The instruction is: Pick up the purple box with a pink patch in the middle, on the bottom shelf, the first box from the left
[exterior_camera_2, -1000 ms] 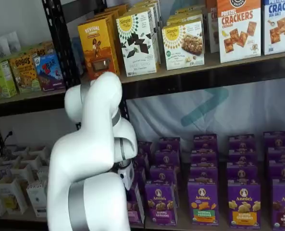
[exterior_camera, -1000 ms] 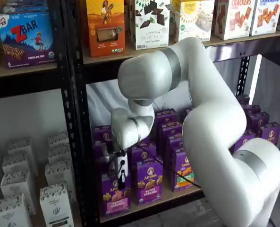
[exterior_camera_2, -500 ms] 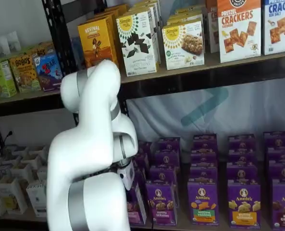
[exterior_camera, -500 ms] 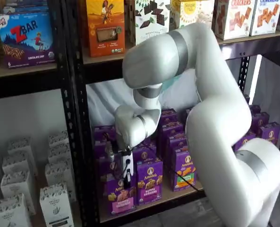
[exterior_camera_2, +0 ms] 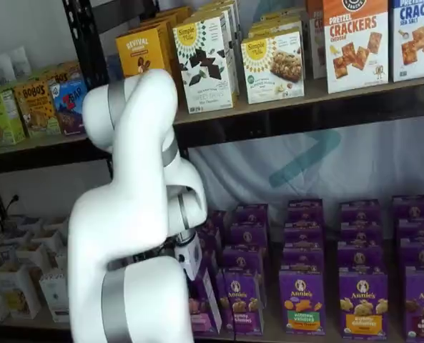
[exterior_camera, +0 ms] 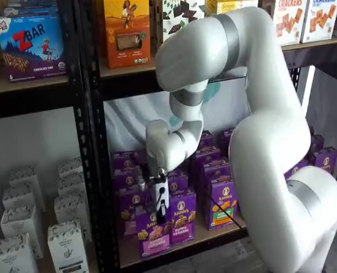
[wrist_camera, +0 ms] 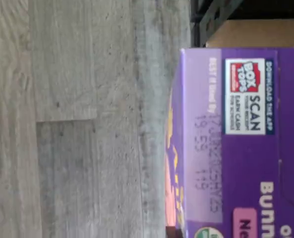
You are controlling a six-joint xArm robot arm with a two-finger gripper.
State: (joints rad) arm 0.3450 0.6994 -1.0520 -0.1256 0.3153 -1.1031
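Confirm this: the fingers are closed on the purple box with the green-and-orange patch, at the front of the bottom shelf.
Wrong box. The fingers are closed on the purple box with the pink patch, at the front of the bottom shelf, as a shelf view shows; the green-and-orange one stands untouched further along.

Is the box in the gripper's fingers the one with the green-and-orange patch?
No: the gripper holds the purple box with a pink band.

Glossy purple cardboard box (wrist_camera: pixel 241 144), pale wooden bottom shelf (exterior_camera: pixel 213 234), matt black metal uprights (exterior_camera: pixel 91 142), smooth white plastic arm (exterior_camera: pixel 259 142).
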